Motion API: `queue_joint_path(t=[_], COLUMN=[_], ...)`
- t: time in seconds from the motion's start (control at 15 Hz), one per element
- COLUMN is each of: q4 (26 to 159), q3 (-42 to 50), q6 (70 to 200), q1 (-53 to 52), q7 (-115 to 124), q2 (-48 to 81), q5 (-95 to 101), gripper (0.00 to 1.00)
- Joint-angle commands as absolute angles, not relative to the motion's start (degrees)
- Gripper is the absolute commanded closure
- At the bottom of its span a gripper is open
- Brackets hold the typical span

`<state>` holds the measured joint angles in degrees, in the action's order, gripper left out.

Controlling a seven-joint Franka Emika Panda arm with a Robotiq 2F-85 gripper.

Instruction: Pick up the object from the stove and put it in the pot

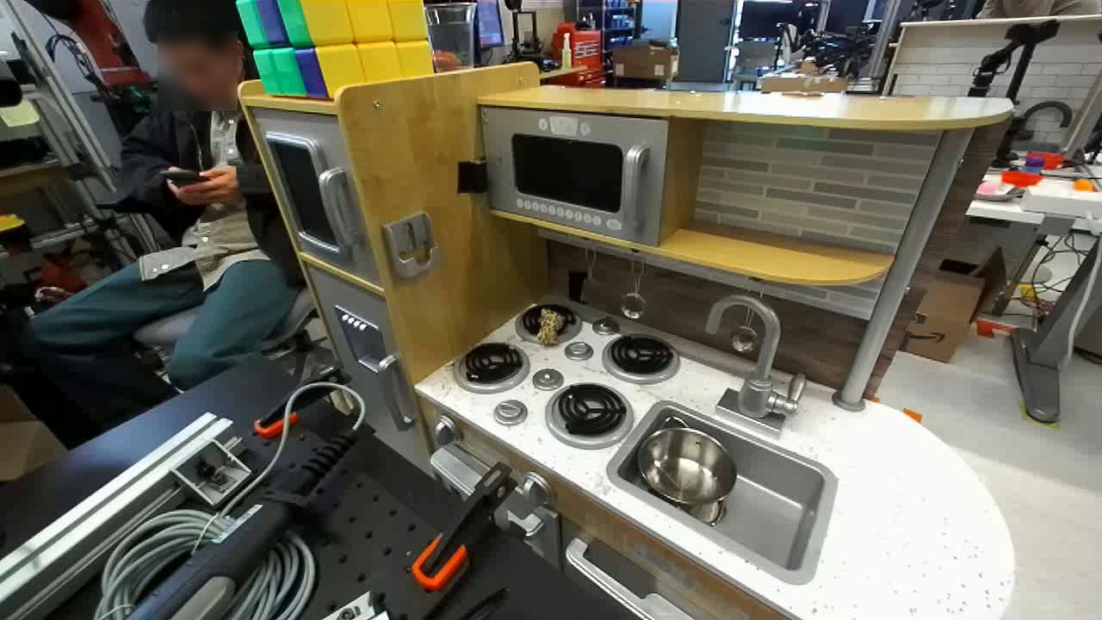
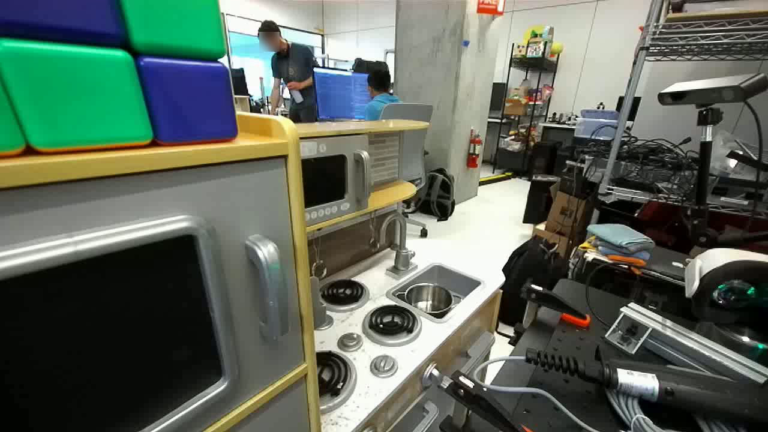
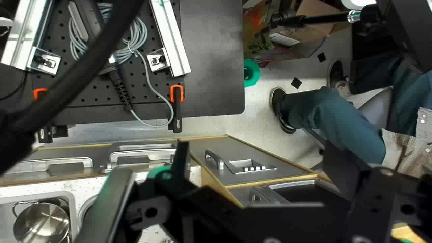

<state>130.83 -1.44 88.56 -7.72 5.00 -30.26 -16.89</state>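
The object (image 1: 548, 327), a small whitish-tan speckled item, rests on the back burner beside the wooden panel in an exterior view. The stove (image 1: 529, 366) is a white speckled cooktop with black coil burners, also in an exterior view (image 2: 375, 354), where the panel hides the object's burner. The steel pot (image 1: 687, 465) stands upright in the sink and looks empty; it shows in an exterior view (image 2: 429, 299) and at the lower left of the wrist view (image 3: 41, 222). My gripper (image 3: 261, 155) shows only in the wrist view, fingers wide apart, nothing between them, high above the kitchen's front.
The grey sink (image 1: 796, 517) has a tall faucet (image 1: 758, 344) behind it. A microwave and shelf (image 1: 775, 254) overhang the stove's back. A tall wooden panel (image 1: 448, 198) borders the stove. A black table (image 3: 212, 67) with cables and clamps faces the kitchen. A person (image 3: 351, 125) sits nearby.
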Motion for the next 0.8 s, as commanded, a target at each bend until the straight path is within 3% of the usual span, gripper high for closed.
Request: queue_joint_path(t=[0.0, 0.27, 0.73], q4=[130.7, 131.8, 139.3], q3=[-2.6, -3.1, -3.2], q6=[88.3, 91.3, 123.6], q1=[-6.2, -6.0, -3.8], q7=[4.4, 5.2, 8.4], q2=[-30.2, -30.5, -21.0], q5=[-17.4, -18.1, -19.8], gripper=[0.00, 0.00, 0.00])
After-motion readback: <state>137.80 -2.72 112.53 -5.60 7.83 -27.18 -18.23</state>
